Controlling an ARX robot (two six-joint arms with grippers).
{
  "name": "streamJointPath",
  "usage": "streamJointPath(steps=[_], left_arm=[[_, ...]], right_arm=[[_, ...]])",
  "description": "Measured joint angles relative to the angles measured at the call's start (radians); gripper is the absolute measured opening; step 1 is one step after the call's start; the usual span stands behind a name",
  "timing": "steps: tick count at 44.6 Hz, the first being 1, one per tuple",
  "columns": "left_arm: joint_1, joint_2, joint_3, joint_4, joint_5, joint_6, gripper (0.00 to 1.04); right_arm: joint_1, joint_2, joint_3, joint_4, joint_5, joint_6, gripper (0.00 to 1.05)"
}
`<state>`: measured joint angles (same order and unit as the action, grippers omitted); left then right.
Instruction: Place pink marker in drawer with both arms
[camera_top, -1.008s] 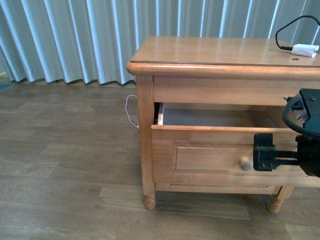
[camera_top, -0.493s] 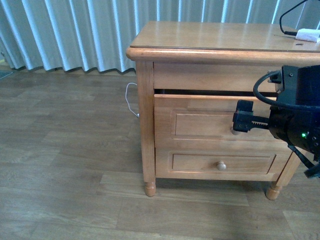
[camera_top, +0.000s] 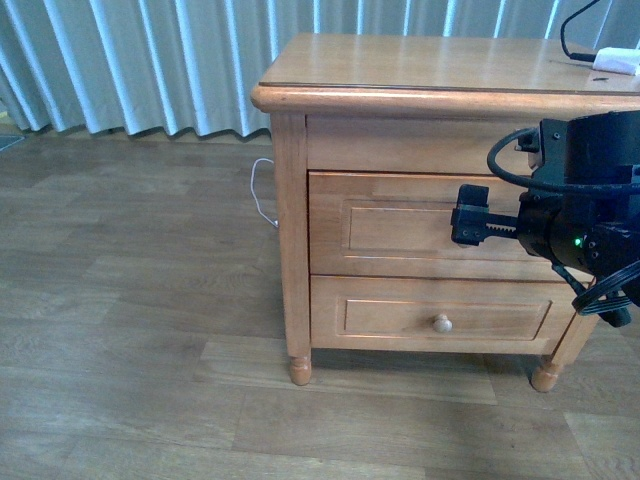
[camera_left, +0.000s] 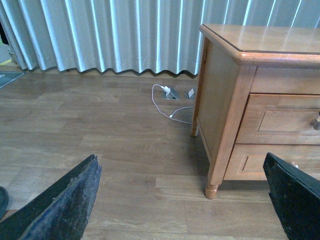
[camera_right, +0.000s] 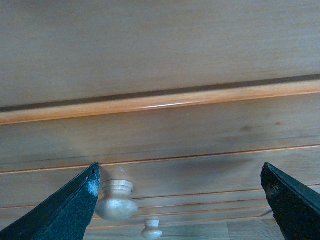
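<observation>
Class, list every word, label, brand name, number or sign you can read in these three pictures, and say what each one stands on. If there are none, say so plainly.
None: no readable text in any view.
The drawer front, the nightstand top and the curtain are bare of print.
The right gripper shows only a small green light, no label.
The white plug is too small to tell.
</observation>
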<state>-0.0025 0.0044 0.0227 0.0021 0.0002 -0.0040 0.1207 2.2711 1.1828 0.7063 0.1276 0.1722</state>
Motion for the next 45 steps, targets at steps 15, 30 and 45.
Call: streamJointPath(steps=[15, 30, 45], left_arm=[[0.0, 0.0, 0.0, 0.0, 0.0, 0.0, 0.99], [0.0, 0.0, 0.0, 0.0, 0.0, 0.0, 0.99], [0.0, 0.0, 0.0, 0.0, 0.0, 0.0, 0.99]], right_arm=[[-0.01, 0.009, 0.021, -0.007, -0.027, -0.016, 0.96], [-0.015, 0.014, 0.032, -0.012, -0.04, -0.027, 0.96], [-0.034, -0.176, -0.185, -0.006, -0.079, -0.027, 0.96]])
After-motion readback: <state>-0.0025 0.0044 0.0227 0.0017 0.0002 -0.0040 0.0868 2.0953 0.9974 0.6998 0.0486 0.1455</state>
